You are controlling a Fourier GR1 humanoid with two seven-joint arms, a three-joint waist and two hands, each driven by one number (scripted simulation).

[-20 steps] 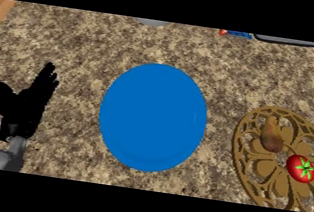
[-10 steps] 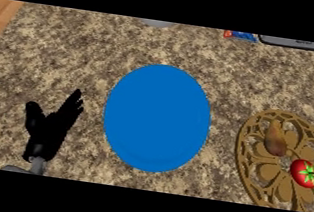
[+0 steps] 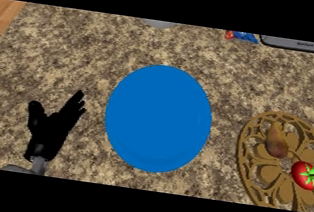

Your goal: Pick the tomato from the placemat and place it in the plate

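Low at the view's left we see the left hand (image 3: pixel 51 128), fingers straight and spread, holding nothing, resting above the speckled counter (image 3: pixel 62 59). Just to its right lies the blue plate (image 3: pixel 158 118), bare. Further right, near the edge, we note a brown openwork placemat (image 3: pixel 256 165) carrying the tomato (image 3: pixel 305 175), with a brownish pear-like item (image 3: pixel 278 141) just beside it. Between plate and placemat only counter shows. Along the far edge sit a grey object (image 3: pixel 159 23), a small red-and-blue packet (image 3: pixel 242 36) and a dark box (image 3: pixel 297 45).

No legible text; dark box (image 3: pixel 297 44) label maybe, too blurred.
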